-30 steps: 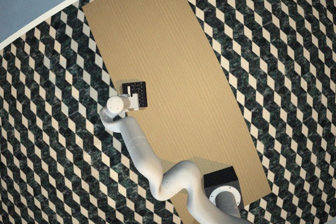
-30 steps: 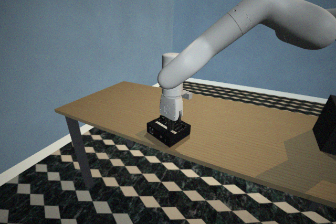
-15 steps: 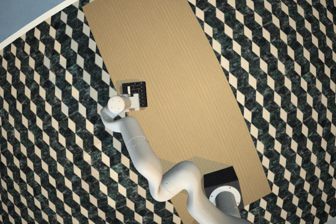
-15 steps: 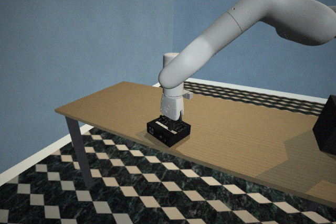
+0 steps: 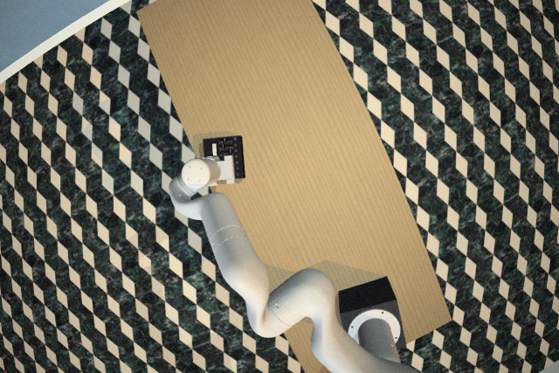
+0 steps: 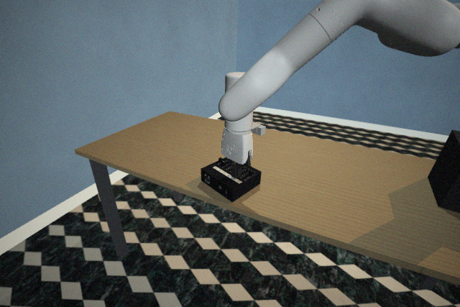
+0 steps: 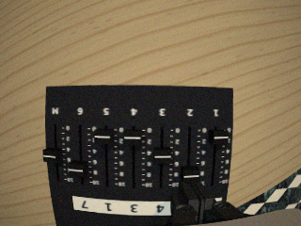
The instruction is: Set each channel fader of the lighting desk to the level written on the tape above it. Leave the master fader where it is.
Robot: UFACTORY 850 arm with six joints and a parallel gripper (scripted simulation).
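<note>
The black lighting desk lies near the table's edge. In the wrist view it shows a row of faders marked M and 6 to 1, seen upside down, with a white tape strip of handwritten numbers on its near side. The fader knobs stand at different heights. The knob of channel 2 is nearest the tape, and the master knob sits at the far left. My gripper is shut with nothing between its fingers. Its tips stand on the desk right at the channel 2 knob.
The wooden table carries the desk close to its long edge, with checkered floor beyond. The arm's black base box stands at the table's far end.
</note>
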